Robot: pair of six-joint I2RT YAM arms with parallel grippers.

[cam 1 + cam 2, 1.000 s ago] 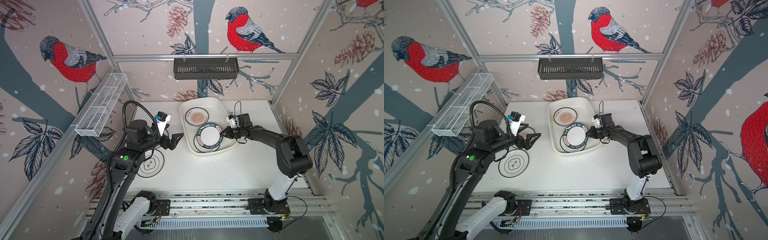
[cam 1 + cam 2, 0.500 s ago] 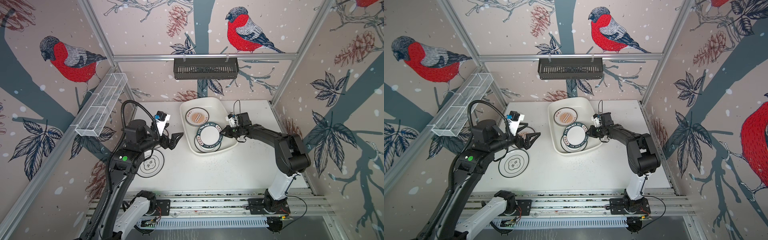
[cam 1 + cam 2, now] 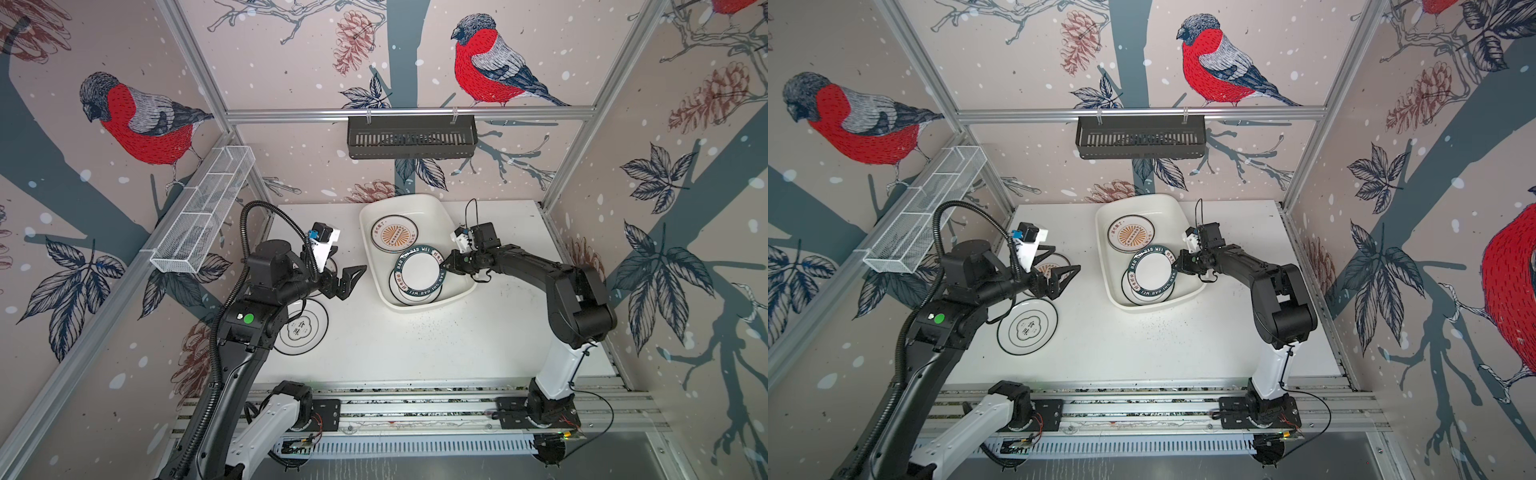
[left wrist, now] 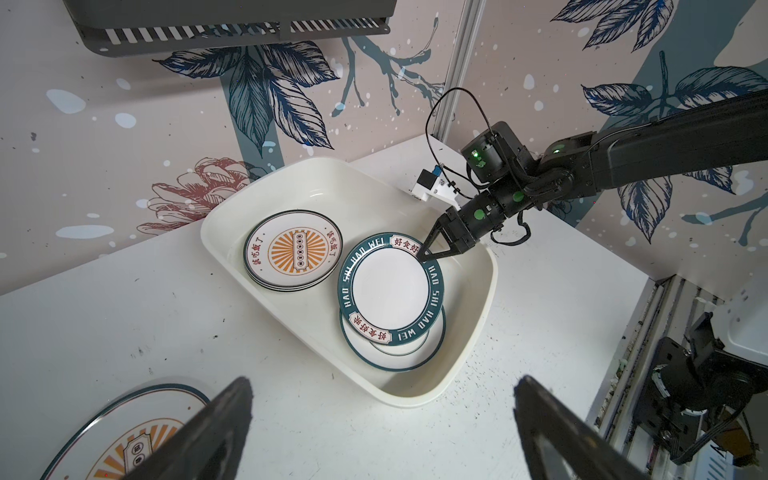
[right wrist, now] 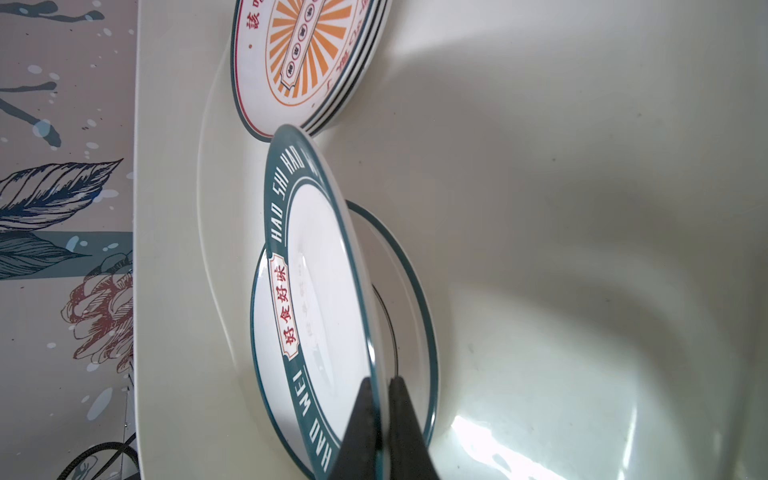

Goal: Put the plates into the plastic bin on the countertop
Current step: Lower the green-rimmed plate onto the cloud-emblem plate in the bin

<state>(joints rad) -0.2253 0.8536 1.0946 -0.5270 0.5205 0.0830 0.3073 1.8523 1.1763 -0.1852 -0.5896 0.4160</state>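
bird-papered cell, white speckled table (image 3: 415, 340). right end effector (image 3: 446, 266) pinched tight on rim of green-lettered plate (image 3: 417, 272), tilted over a thin-rimmed plate (image 4: 415, 357) inside plastic bin (image 3: 415, 205), beside sunburst stack (image 3: 394, 233). left end effector (image 3: 353, 282) gaped wide, empty, above table; emblem plate (image 3: 301, 328) lay nearby.

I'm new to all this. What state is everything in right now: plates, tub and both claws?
lettered plate: tilted, inside plastic bin, over thin-rimmed plate.
thin-rimmed plate: flat in bin.
sunburst stack: flat in bin.
emblem plate: flat on countertop, outside bin.
sunburst plate: on countertop, partly hidden by left gripper.
left gripper: open, empty.
right gripper: shut on lettered plate's rim.
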